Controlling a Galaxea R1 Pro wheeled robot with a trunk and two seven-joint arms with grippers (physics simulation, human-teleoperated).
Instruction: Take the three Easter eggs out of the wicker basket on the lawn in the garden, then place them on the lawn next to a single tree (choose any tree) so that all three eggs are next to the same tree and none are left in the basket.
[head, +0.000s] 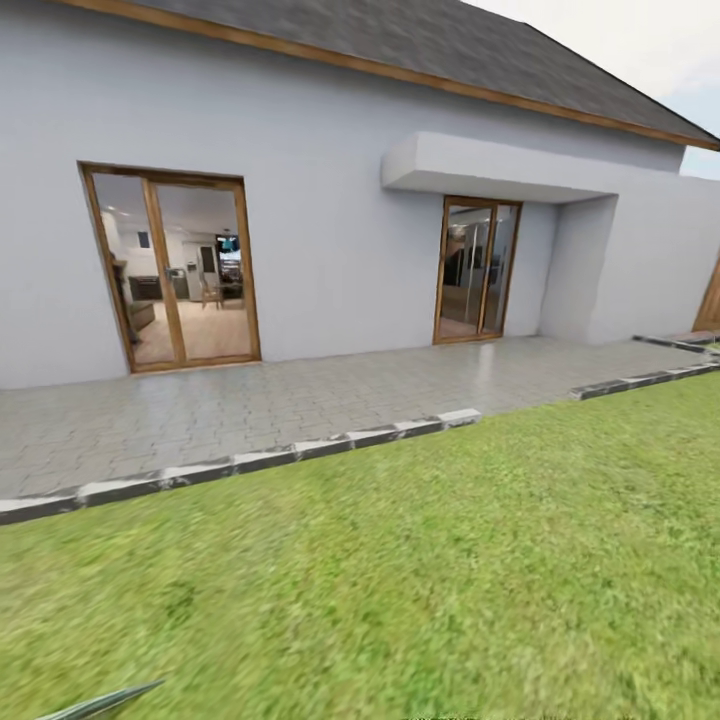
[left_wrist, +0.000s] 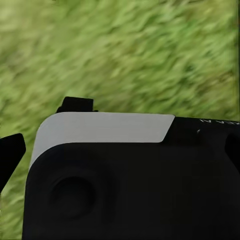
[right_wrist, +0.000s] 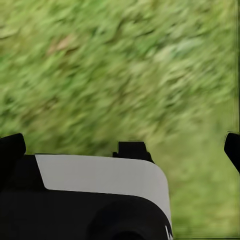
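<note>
Left fingers (left_wrist: 11, 155) and right fingers (right_wrist: 11, 150) wide apart, empty, above blurred lawn (right_wrist: 120, 70)

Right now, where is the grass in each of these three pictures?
Head view: the lawn fills the lower half, in front of the paved patio and the white house.
Left wrist view: grass lies beyond the robot's black-and-white body.
Right wrist view: grass again, likewise blurred.
Shared landmark: the lawn itself.
</note>
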